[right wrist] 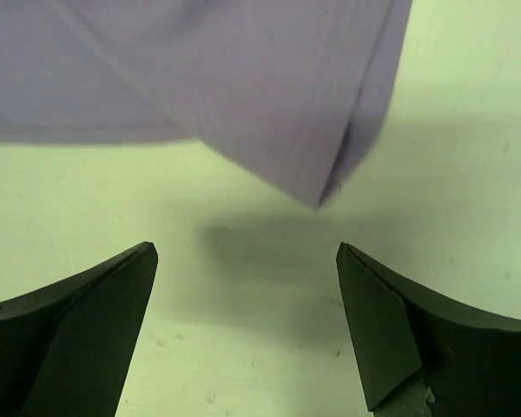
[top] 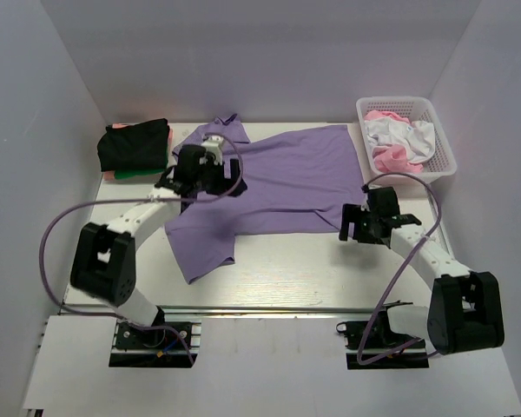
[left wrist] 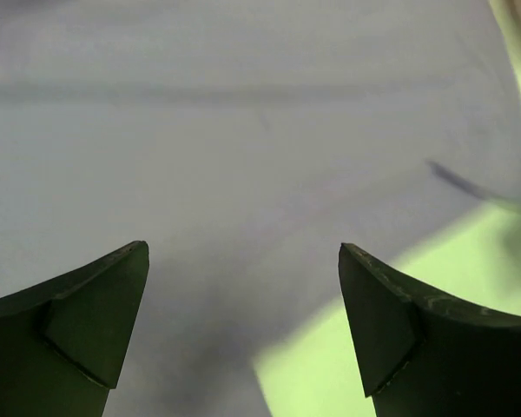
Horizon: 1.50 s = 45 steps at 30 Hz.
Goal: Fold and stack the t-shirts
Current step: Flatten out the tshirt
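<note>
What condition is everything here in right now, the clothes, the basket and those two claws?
purple shirt: spread out, unfolded.
folded stack: piled far left, black on top.
basket: upright, holding crumpled pink and white clothes.
left end effector: open, empty, over the purple shirt.
right end effector: open, empty, beside the shirt's corner.
</note>
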Motion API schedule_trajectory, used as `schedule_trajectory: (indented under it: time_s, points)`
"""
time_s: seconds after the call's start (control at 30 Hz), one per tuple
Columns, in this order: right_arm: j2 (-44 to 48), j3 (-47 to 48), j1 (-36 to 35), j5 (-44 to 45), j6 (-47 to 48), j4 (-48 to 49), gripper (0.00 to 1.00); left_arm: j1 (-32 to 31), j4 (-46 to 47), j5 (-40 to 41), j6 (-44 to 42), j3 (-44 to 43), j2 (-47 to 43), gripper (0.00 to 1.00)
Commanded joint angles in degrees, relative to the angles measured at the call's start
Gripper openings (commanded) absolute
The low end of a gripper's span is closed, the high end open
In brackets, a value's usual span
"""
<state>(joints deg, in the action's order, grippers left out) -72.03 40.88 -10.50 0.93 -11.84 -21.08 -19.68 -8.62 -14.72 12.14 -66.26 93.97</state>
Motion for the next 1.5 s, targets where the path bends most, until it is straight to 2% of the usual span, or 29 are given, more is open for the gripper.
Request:
schedule_trajectory:
  time_s: [0.0,0.17,0.53,0.67,0.77,0.8,0.83,0.87,0.97,1.17,1.23,1.3,1.47]
  points:
    - [3.92,-3.96,0.22,0.49,-2.32,0.6,0.9,-2.9,4.84,-4.61,5.34,12.54,-7.12,1.0]
    - [2.07,-4.5,0.31,-0.31,-2.14,6.48,0.88,-5.63,7.13,-4.62,6.49,22.21,-11.09,1.0]
    - [-2.76,-3.53,0.22,1.71,-1.17,11.67,0.84,-6.86,5.11,-2.15,5.35,23.29,-11.09,1.0]
    - [-3.82,-3.79,0.39,0.57,-0.39,13.43,0.61,-6.86,4.05,-1.45,4.21,23.28,-11.62,1.0]
    - [-4.17,-3.53,0.39,0.83,-0.21,13.96,0.34,-6.86,4.05,-0.92,4.21,23.8,-12.14,1.0]
    - [-4.26,-3.53,0.22,0.83,-0.03,13.96,0.15,-6.86,4.05,-0.92,4.21,23.81,-12.15,1.0]
    - [-4.17,-2.83,0.22,0.39,0.06,13.79,0.05,-6.86,4.05,-0.92,4.21,23.81,-12.15,1.0]
    - [-3.82,-1.96,0.39,-0.05,-0.03,13.35,0.0,-6.86,3.53,-0.92,4.21,23.81,-12.76,1.0]
    - [-0.58,0.51,0.22,-3.82,-1.34,8.1,0.0,-6.86,4.13,-0.4,3.68,24.42,-13.38,1.0]
    - [8.39,8.33,0.48,-2.95,-6.71,-5.8,0.0,-6.86,6.24,-0.23,2.54,26.09,-11.19,1.0]
    - [8.75,12.01,0.48,-1.19,-8.46,-9.92,0.0,-6.86,6.25,1.08,2.54,26.62,-10.04,1.0]
    - [8.05,13.95,0.48,1.26,-8.81,-10.73,0.0,-6.86,4.5,5.2,2.54,26.62,-9.26,1.0]
    - [3.32,19.48,1.45,4.96,-9.43,-10.04,0.0,-5.64,3.96,8.83,3.06,30.3,-9.25,1.0]
